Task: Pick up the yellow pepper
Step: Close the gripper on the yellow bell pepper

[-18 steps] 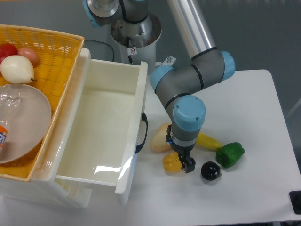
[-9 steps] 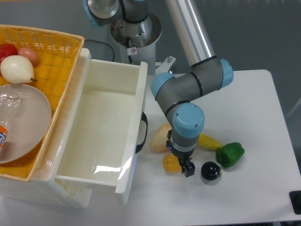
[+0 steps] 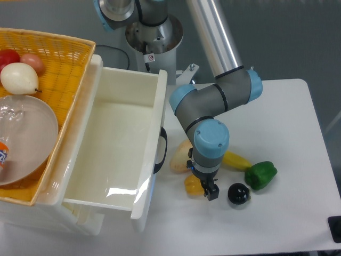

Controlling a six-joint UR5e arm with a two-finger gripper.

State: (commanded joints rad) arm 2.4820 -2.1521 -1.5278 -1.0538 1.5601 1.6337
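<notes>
Here, glossy golden yellow pepper (image 3: 192, 184), gripper (image 3: 206, 190) overlapping

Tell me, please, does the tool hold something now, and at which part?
No, it holds nothing. The tool is down at the yellow pepper, covering its right side, but the fingers are open and have not closed on the pepper.

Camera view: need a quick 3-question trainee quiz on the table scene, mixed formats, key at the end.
1. True or false: the yellow pepper lies inside the white drawer.
2. Which item lies nearest the green pepper? A) pale pear in the basket B) black round fruit C) clear plate
3. Fill in: the gripper is down at the yellow pepper's ____ side, seen from the camera.

Key: 1 false; 2 B; 3 right.
</notes>
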